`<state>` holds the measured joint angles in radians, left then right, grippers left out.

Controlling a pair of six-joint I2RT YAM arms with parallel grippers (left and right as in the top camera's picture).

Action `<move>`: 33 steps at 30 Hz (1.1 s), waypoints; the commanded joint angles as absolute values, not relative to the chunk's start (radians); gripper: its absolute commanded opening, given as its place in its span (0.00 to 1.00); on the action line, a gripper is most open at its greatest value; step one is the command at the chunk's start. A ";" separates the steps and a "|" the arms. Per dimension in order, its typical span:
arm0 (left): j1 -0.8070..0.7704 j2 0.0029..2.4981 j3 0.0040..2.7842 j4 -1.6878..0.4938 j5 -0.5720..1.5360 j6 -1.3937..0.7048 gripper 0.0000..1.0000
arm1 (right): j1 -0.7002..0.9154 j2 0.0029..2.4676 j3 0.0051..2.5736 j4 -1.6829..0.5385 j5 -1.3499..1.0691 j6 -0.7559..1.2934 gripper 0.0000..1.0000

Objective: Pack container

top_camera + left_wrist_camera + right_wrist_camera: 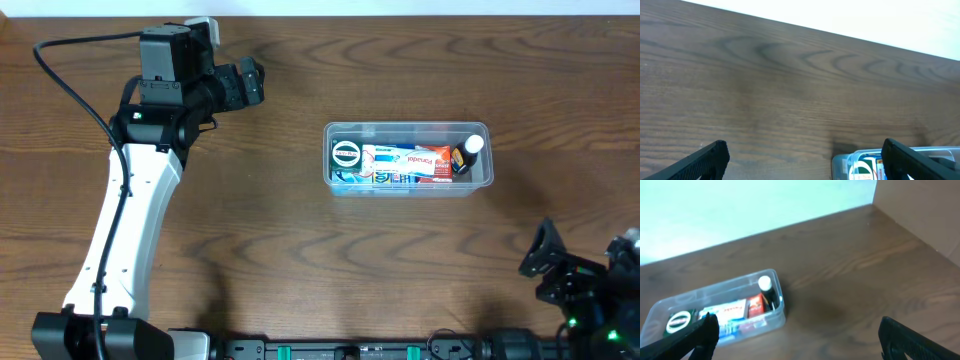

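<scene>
Clear container (400, 125) sits on the wooden table (300, 260), right of centre, holding a round black-lidded tin (347, 155), a red-and-white carton (410, 160) and a white-capped bottle (470, 150). Left gripper (256, 82) hangs at far left, well apart from it, jaws wide, nothing held. Right gripper (535, 250) at the near right edge, jaws likewise wide and empty.

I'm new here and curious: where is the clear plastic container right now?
In the overhead view the container sits on the wooden table, right of centre, between the left gripper and the right gripper, touching neither.
</scene>
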<state>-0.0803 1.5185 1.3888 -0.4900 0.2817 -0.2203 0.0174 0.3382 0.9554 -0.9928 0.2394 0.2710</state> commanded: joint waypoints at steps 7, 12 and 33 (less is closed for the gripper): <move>-0.075 1.507 1.396 -0.490 0.283 -0.212 0.98 | 0.027 0.147 0.458 -0.516 0.182 0.277 0.99; -0.075 1.507 1.396 -0.490 0.283 -0.212 0.98 | 0.027 0.065 0.205 -0.154 0.121 0.277 0.99; -0.075 1.507 1.396 -0.490 0.283 -0.212 0.98 | 0.027 0.006 0.005 -0.067 0.070 0.223 0.99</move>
